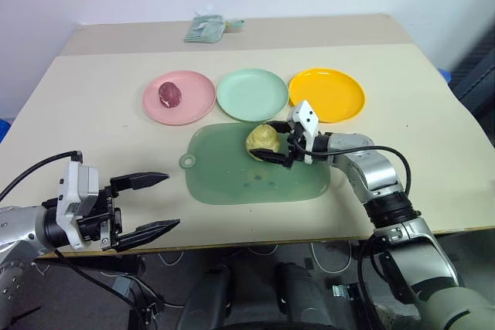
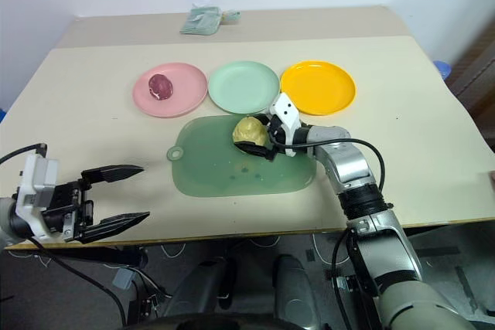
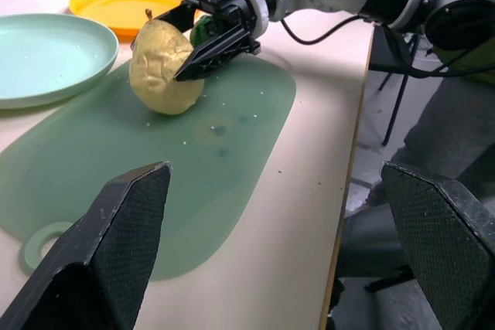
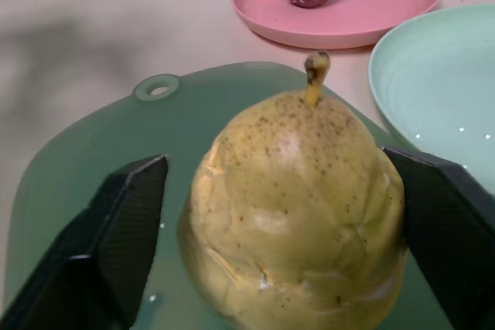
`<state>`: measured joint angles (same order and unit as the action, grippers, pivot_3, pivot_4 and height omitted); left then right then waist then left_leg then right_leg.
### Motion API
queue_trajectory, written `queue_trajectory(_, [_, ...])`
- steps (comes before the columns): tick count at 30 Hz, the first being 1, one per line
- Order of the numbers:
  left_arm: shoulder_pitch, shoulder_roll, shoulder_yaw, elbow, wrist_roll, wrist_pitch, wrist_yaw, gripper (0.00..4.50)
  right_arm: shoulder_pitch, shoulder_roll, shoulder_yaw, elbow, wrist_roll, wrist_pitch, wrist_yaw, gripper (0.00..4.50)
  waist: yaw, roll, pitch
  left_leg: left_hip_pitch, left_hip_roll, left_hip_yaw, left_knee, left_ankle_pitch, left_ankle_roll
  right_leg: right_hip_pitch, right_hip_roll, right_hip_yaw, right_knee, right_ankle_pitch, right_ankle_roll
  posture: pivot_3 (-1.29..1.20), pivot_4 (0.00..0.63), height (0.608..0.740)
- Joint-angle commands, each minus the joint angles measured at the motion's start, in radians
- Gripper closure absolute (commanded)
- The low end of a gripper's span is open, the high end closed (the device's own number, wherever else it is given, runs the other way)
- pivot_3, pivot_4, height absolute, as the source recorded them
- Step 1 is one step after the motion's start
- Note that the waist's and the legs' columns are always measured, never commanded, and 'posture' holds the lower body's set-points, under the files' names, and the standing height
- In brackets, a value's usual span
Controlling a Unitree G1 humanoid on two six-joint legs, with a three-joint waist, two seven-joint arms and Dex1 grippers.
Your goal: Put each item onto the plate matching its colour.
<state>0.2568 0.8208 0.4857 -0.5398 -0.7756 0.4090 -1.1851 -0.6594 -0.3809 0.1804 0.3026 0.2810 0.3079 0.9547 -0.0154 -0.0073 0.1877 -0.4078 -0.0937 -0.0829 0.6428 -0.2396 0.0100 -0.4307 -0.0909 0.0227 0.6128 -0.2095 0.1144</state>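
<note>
A pale yellow pear with a stem stands on the green mat. My right gripper is open around it, one finger on each side, with a thin gap on one side in the right wrist view. A small dark green item peeks out behind the pear. The dark red-purple item lies on the pink plate. The mint green plate and the yellow-orange plate hold nothing. My left gripper hangs open over the table's near left part.
The three plates stand in a row behind the mat. A pale green wad of cloth lies at the table's far edge. The table's front edge runs just before the mat.
</note>
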Motion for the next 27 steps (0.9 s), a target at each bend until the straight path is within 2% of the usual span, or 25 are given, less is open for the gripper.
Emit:
queue_trajectory(1, [0.005, -0.004, 0.007, -0.037, -0.010, -0.017, 0.010, 0.00, -0.021, 0.009, -0.011, 0.000, -0.009, -0.030, 0.015, 1.64, 0.000, 0.000, 0.000, 0.000, 0.000, 0.000, 0.000, 0.000, 0.000, 0.000, 0.000, 0.000, 0.000, 0.000, 0.000, 0.00, 0.150, 0.740])
queue_trajectory(6, [0.015, -0.016, 0.002, -0.046, -0.004, -0.025, 0.026, 0.00, -0.019, -0.004, -0.030, -0.019, -0.015, -0.048, 0.014, 1.67, 0.000, 0.000, 0.000, 0.000, 0.000, 0.000, 0.000, 0.000, 0.000, 0.000, 0.002, 0.000, 0.000, 0.000, 0.000, 0.00, 0.150, 0.740])
queue_trajectory(11, [0.014, -0.041, -0.014, -0.053, -0.001, -0.032, 0.051, 0.00, -0.105, -0.024, -0.155, -0.059, 0.063, -0.009, -0.019, 1.67, 0.001, 0.001, 0.001, 0.000, 0.000, 0.000, 0.000, 0.000, 0.000, 0.000, 0.002, 0.000, 0.000, 0.000, 0.000, 0.00, 0.150, 0.740])
queue_trajectory(15, [0.002, -0.063, -0.046, -0.063, 0.007, -0.038, 0.079, 0.00, -0.283, -0.068, -0.240, 0.200, 0.001, -0.140, -0.124, 1.67, 0.000, 0.002, 0.001, 0.000, 0.000, 0.001, 0.000, 0.000, -0.001, -0.001, 0.002, 0.001, 0.000, 0.000, -0.001, 0.00, 0.150, 0.740])
queue_trajectory(22, [-0.056, -0.075, -0.094, -0.090, -0.008, -0.020, 0.161, 0.00, -0.493, -0.092, -0.264, 0.783, -0.126, -0.438, -0.234, 1.67, -0.003, 0.001, 0.001, 0.000, 0.001, 0.001, -0.003, 0.000, -0.001, -0.001, 0.003, 0.001, -0.001, 0.000, -0.001, 0.00, 0.150, 0.740])
queue_trajectory(27, [-0.081, -0.070, -0.100, -0.119, -0.036, 0.007, 0.208, 0.00, -0.527, -0.068, -0.265, 0.961, -0.186, -0.500, -0.336, 1.67, -0.010, 0.002, 0.001, 0.000, 0.001, 0.002, -0.005, 0.001, -0.003, -0.003, 0.003, 0.003, -0.001, 0.000, -0.002, 0.00, 0.150, 0.740])
